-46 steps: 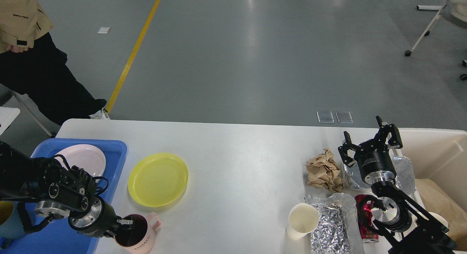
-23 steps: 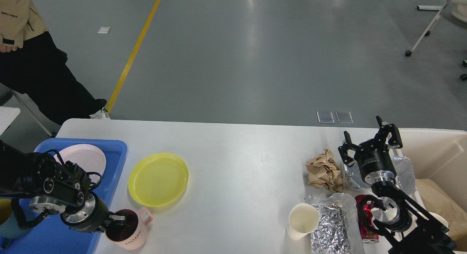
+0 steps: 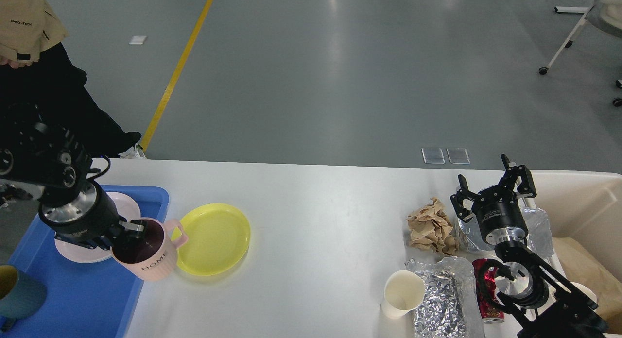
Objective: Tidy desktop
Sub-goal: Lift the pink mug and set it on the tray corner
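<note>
The white desktop (image 3: 320, 216) spans the view. My left gripper (image 3: 130, 230) is shut on the rim of a pink mug (image 3: 148, 253) marked HOME and holds it lifted and tilted above the right edge of the blue tray (image 3: 82, 299). A yellow plate (image 3: 211, 238) lies on the desktop just right of the mug. My right gripper (image 3: 491, 185) is open and empty, raised at the far right above crumpled foil (image 3: 537, 221), next to a crumpled brown paper ball (image 3: 431, 227).
The blue tray holds a pink plate (image 3: 73, 248) and a teal cup (image 3: 19, 294). A white paper cup (image 3: 402, 293), more foil (image 3: 444, 299) and a red can (image 3: 486, 292) lie at the front right. A beige bin (image 3: 583, 207) stands at the right edge. A person (image 3: 43, 85) stands at the back left.
My left arm has lifted the pink mug from the desktop's front edge and carried it up and back over the blue tray's right edge. The right arm has not moved.
</note>
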